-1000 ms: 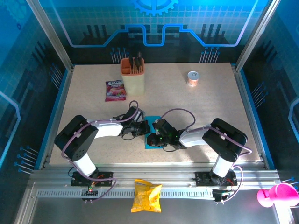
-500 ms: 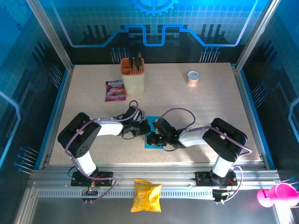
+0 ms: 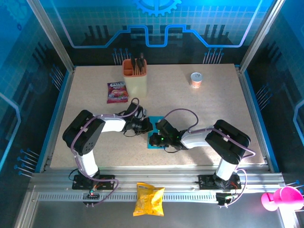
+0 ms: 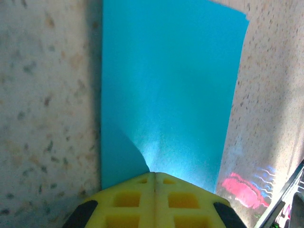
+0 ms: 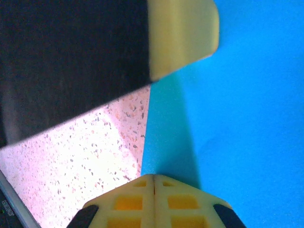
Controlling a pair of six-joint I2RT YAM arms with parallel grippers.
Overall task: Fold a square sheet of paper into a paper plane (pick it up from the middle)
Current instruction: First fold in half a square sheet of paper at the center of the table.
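The square sheet of paper [image 3: 153, 148] lies flat on the speckled table [image 3: 204, 109], a little in front of its middle, largely covered by both grippers. It looks narrower than square in the left wrist view, a cyan strip [image 4: 171, 85] with straight long edges. My left gripper [image 3: 145, 127] is shut, its tips [image 4: 154, 173] pressed down on the near end of the paper. My right gripper [image 3: 155, 139] is shut too, its tips [image 5: 154, 176] resting on the paper [image 5: 247, 118] just inside its left edge. A cream finger of the left gripper [image 5: 183, 35] sits on the paper a short way ahead of the right gripper.
An orange-cream holder [image 3: 135, 76] with dark tools stands at the back left, a pink-purple snack packet [image 3: 117, 91] beside it. A small can [image 3: 196, 79] stands at the back right. A yellow crisp bag [image 3: 148, 199] lies on the front rail, a pink cup [image 3: 280, 198] at far right.
The left arm's elbow has swung right and away from the near edge, while its gripper stayed on the paper. The right arm has hardly moved.
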